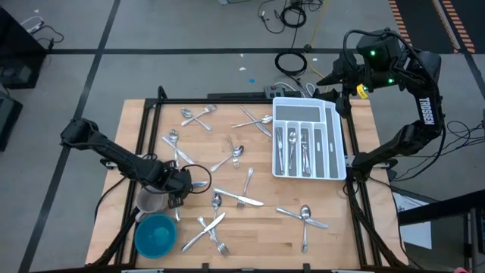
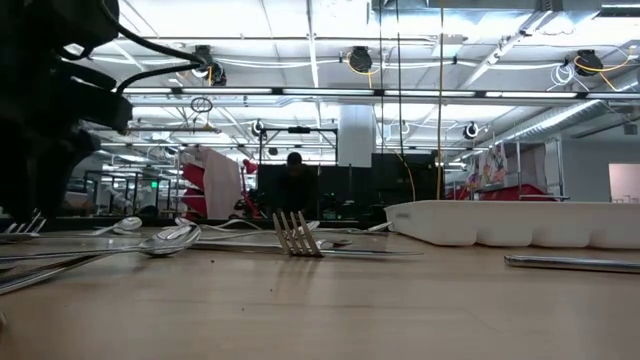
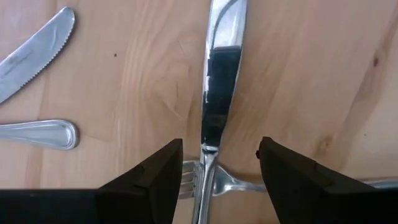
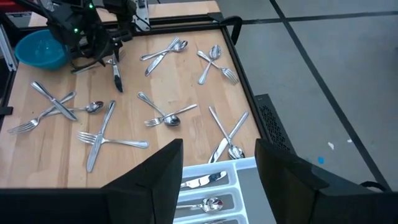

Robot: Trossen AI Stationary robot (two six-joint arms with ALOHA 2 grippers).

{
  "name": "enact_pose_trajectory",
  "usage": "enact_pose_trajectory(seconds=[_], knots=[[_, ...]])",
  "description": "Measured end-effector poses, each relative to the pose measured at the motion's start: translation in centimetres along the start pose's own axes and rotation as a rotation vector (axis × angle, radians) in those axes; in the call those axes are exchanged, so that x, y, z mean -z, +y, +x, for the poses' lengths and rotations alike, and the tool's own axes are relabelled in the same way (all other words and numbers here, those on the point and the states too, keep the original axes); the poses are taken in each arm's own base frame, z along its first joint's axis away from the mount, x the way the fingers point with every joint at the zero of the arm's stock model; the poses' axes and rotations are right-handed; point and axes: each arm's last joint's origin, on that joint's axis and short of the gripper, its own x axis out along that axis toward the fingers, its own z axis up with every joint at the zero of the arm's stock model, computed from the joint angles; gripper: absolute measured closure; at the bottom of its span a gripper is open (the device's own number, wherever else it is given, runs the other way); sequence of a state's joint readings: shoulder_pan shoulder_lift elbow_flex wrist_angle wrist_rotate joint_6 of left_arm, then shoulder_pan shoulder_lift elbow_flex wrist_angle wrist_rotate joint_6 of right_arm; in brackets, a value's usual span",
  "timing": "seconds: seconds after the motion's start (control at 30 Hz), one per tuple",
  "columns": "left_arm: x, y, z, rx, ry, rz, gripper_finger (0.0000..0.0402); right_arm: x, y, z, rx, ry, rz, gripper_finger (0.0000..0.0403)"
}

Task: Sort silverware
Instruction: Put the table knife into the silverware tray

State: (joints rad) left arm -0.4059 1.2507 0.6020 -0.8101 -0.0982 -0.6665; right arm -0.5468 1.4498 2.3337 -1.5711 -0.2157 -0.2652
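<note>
Two pieces are lying crossed beneath the left gripper (image 3: 217, 171), whose fingers are spreading wide around a knife (image 3: 221, 81) on the surface (image 3: 311, 74); closing could probably snag the fork (image 3: 186, 177) underneath. Right gripper (image 4: 217, 168) is waiting, open, above the tray (image 1: 333, 136).

Glossy mirror-bright metal silverware (image 1: 239, 200) on a matt, pale-grained wooden table (image 1: 341, 235); smooth white plastic tray (image 1: 331, 140).

Knife (image 3: 219, 87) tip and crossed fork (image 3: 236, 183) cut off by frame edges
</note>
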Motion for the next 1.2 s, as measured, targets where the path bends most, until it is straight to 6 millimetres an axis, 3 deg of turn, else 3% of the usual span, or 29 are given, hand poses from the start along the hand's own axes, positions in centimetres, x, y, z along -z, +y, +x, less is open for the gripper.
enact_pose_trajectory(seconds=[0.47,0.8,1.2], knots=[[-0.9,2.7,1.9,0.069,0.008,0.039,0.0187,-0.1,0.0,0.0,0.002,-0.008,0.015,0.0209],[-0.8,2.9,2.5,0.134,0.006,0.037,0.0189,-0.1,0.0,0.0,0.003,-0.008,0.016,0.0209],[-1.0,2.6,2.8,0.153,0.007,0.014,0.0278,-0.1,0.0,0.0,0.007,-0.008,0.015,0.0209]])
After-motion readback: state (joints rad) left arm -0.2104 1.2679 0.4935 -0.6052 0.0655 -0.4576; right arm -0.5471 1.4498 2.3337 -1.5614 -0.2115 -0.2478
